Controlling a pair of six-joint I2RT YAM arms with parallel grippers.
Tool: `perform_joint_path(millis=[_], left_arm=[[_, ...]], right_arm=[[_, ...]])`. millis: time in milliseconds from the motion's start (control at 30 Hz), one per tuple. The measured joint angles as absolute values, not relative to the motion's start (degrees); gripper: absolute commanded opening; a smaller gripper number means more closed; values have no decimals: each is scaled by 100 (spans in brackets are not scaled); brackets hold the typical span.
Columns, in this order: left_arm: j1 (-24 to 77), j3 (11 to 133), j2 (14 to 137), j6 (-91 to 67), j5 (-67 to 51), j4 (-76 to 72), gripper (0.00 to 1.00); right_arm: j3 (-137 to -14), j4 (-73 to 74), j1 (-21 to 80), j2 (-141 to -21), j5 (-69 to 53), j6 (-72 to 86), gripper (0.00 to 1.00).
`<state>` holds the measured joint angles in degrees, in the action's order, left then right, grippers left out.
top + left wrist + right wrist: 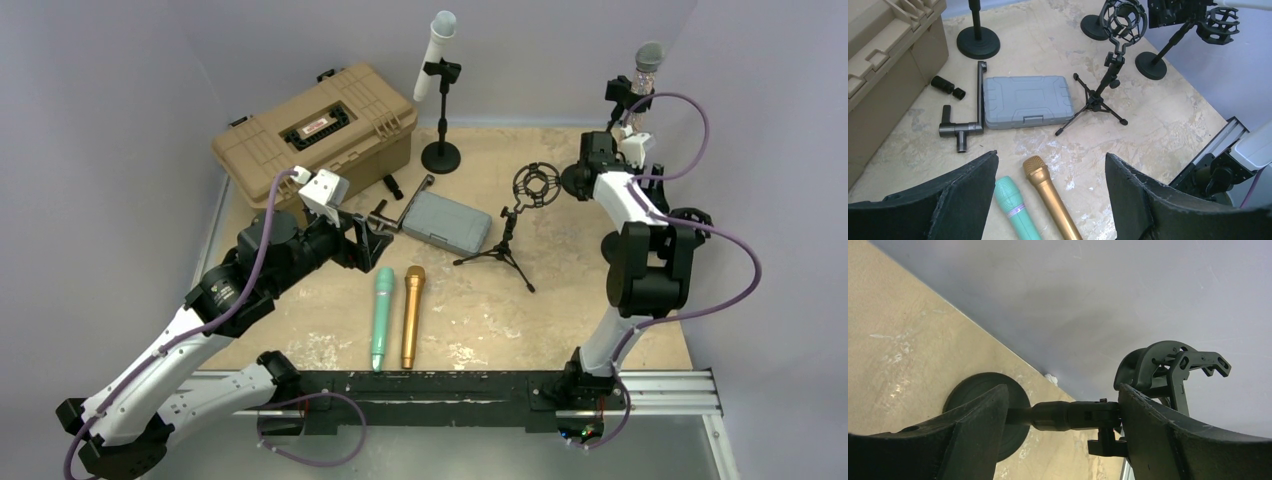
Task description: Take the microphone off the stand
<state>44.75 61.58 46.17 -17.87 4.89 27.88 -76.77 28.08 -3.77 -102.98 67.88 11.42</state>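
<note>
Two claws, both spread wide and holding nothing. The right claw (1063, 390) is up at a stand (1063, 415) with an empty ring mount, which rises well to the right of the grey case (1027, 101). The stand's pole shows across the gap between the fingers (973, 435), and I cannot tell whether either one touches it. The microphone (648, 62), grey-headed, sits upright in another stand's clip (617, 94), farther back.

The left claw (1050, 155) hovers in front of the case. Below it a teal mic (1013, 205) and a gold mic (1048, 195) lie side by side on the table (560, 310). A small tripod (1095, 100) with a ring mount stands just right of the case. A black crank (973, 110) lies just beside the case's left edge. Behind the case a white mic (436, 55) tilts in a third stand. A tan box (315, 135) sits behind and to the left of the case.
</note>
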Motion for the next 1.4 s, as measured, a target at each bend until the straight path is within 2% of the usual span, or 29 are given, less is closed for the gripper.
perform_joint_path(millis=[200, 300, 533, 733, 1000, 1200, 1400], left_arm=[[4475, 6158, 4617, -1787, 475, 2788, 76], [4475, 6158, 4617, -1787, 471, 2788, 76], [4475, 6158, 4550, -1785, 469, 2790, 76], [4475, 6158, 4464, -1782, 469, 2797, 76], [4475, 6158, 4379, -1782, 401, 2814, 76], [4475, 6158, 4377, -1789, 248, 2816, 76], [4475, 6158, 4377, -1793, 161, 2816, 76]], right_arm=[[-7826, 3048, -390, -10055, 6270, 1304, 77], [-7830, 3127, -419, -9644, 5566, 1417, 88], [-7944, 2873, -408, -8385, 4062, 1313, 87], [-8490, 2434, -408, -7999, 3037, 1280, 86], [-9406, 1999, -408, -8368, 2193, 1337, 86], [-10818, 1981, -408, -9310, 2104, 1326, 86], [-11332, 2008, -408, -9841, 2211, 1190, 84]])
